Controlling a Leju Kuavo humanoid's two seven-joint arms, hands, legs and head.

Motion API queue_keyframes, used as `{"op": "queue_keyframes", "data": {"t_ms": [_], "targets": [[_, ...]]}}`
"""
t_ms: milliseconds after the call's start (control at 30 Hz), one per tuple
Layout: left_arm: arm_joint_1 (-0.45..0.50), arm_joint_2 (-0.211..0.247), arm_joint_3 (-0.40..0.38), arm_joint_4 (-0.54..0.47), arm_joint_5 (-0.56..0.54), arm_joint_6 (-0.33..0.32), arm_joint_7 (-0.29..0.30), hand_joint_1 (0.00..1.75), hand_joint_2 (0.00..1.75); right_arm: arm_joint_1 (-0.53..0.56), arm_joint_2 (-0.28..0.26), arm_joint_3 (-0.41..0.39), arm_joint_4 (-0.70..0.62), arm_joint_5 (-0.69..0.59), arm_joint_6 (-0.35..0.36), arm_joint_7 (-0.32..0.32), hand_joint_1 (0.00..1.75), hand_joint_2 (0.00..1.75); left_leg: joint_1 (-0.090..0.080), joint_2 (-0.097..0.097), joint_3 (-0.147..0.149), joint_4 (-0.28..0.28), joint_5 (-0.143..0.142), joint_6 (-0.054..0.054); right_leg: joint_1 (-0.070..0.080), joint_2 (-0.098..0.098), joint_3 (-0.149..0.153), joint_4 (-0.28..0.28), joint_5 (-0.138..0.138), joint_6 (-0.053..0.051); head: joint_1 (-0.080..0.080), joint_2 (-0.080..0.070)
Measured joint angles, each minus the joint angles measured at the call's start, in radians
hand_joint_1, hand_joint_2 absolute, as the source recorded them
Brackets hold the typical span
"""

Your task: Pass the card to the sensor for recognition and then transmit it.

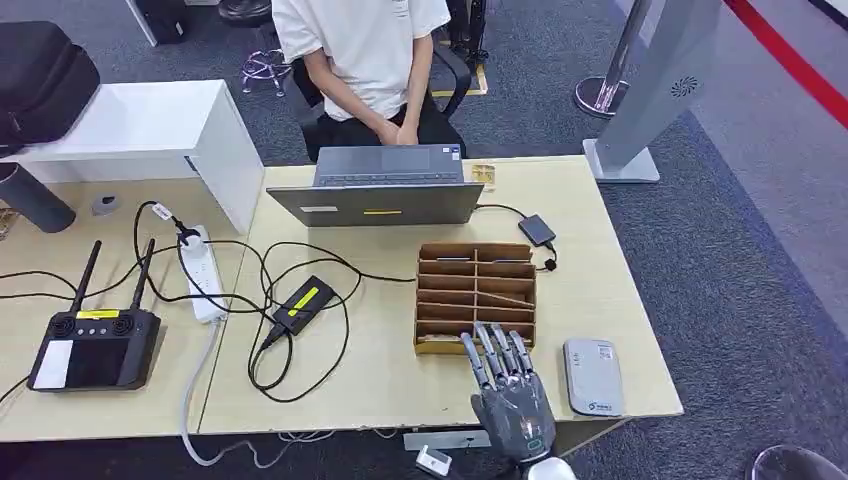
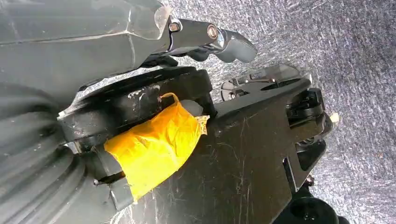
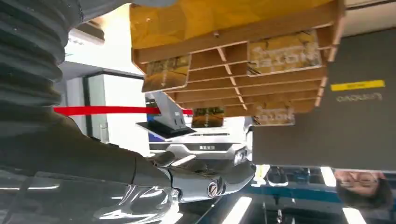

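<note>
From my station, going left to right on the desk (image 1: 380,380): a controller (image 1: 93,345), then a laptop (image 1: 380,187), then the wooden card rack (image 1: 476,295) with cards (image 3: 280,52) in its slots. My right hand (image 1: 510,385) hovers at the rack's near edge, fingers (image 1: 495,350) spread, holding nothing. The white sensor (image 1: 592,376) lies just beside it.

Desk (image 1: 620,300) — card rack (image 1: 476,296), sensor (image 1: 593,377), laptop (image 1: 378,186), cables (image 1: 300,262).

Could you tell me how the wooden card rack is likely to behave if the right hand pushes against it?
The card rack looks like thin plywood, probably light, so it may slide on the smooth table rather than tip. The right hand hovers near its front edge; the thin dividers seem fragile.
</note>
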Motion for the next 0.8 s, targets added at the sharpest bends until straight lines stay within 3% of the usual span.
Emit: {"op": "queue_keyframes", "data": {"t_ms": [233, 433, 800], "targets": [[-0.001, 0.0, -0.003, 0.0, -0.008, 0.0, 0.005, 0.0, 1.75, -0.019, 0.002, -0.047, 0.019, 0.0, 0.0, 0.016, 0.0, 1.75, 0.0, 0.0, 0.0, 0.0, 0.0, 0.0, 0.0, 0.0, 0.0, 0.0, 0.0, 0.0, 0.0, 0.0], [-0.002, 0.0, -0.006, 0.0, -0.016, 0.0, 0.007, 0.0, 1.75, -0.042, 0.008, -0.107, 0.021, 0.0, 0.0, -0.016, 0.0, 1.75, 0.0, 0.0, 0.0, 0.0, 0.0, 0.0, 0.0, 0.0, 0.0, 0.0, 0.0, 0.0, 0.0, 0.0], [-0.002, 0.0, -0.007, 0.0, -0.017, 0.0, 0.007, 0.0, 1.75, -0.043, 0.01, -0.113, 0.021, 0.0, 0.0, -0.021, 0.0, 1.75, 0.0, 0.0, 0.0, 0.0, 0.0, 0.0, 0.0, 0.0, 0.0, 0.0, 0.0, 0.0, 0.0, 0.0]]}}
